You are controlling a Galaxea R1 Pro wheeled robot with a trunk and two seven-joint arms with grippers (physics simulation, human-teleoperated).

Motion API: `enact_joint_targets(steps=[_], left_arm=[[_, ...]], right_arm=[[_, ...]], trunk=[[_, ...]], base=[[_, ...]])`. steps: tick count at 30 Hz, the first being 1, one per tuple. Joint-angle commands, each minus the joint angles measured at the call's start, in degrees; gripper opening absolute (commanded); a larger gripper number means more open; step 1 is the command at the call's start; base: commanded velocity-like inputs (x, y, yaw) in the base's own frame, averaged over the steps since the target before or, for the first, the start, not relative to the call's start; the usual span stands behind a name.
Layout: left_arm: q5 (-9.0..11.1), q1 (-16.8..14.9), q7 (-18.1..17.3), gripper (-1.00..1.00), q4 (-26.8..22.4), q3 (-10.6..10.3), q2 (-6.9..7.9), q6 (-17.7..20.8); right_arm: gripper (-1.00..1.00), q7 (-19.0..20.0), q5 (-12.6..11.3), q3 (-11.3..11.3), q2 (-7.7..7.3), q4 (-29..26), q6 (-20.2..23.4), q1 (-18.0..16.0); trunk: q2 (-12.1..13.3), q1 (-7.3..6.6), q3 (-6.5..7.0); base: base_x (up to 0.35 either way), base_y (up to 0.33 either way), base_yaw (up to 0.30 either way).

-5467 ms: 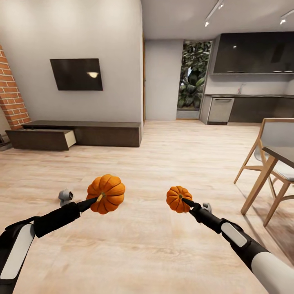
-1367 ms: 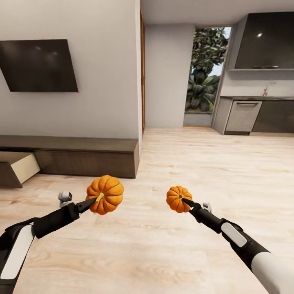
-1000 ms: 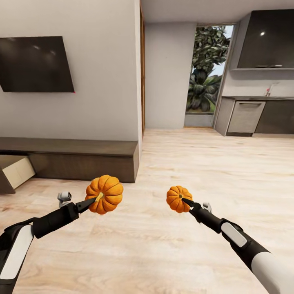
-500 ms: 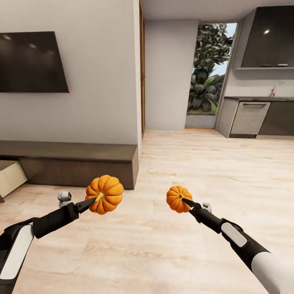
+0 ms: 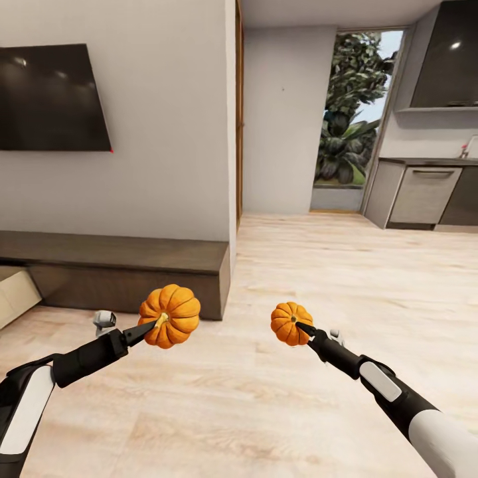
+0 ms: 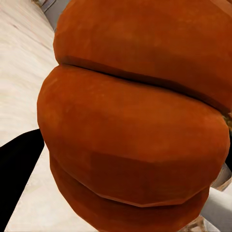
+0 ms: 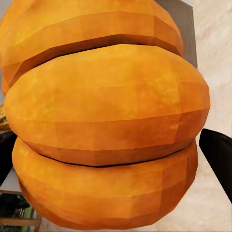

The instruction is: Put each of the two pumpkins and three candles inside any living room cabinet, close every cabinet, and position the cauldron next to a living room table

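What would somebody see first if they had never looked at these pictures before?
Two bright orange pumpkins held up over the pale wood floor: the bigger pumpkin in the left gripper and the smaller pumpkin in the right gripper. Behind them a long dark-brown cabinet runs along the wall, under a black TV.

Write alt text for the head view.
Two robot arms each hold an orange pumpkin above a light wood floor: the left gripper the bigger pumpkin, the right gripper the smaller pumpkin. Beyond stand a low dark-brown cabinet, a wall-mounted TV and a kitchen.
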Motion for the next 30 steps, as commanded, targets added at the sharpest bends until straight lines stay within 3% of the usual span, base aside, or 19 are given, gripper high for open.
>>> enact_joint_targets(steps=[1,19,30], left_arm=[[0.6,-0.1,-0.2,-1.00,0.0,0.0,0.00,0.5],[0.7,-0.1,-0.2,-1.00,0.0,0.1,0.01,0.5],[0.8,-0.1,-0.3,-1.00,0.1,0.4,-0.08,0.5]], right_arm=[[-1.00,0.1,-0.9,0.2,-0.06,0.0,0.2,-0.1],[-1.00,0.0,-0.8,0.2,-0.06,0.0,0.2,-0.1],[-1.00,0.0,-0.8,0.3,0.01,0.0,0.2,-0.1]], trunk=[[0.0,0.02,-0.05],[0.0,0.02,0.53],[0.0,0.02,1.01]], base=[[0.318,0.000,0.156],[0.310,0.000,0.236],[0.066,0.000,0.257]])
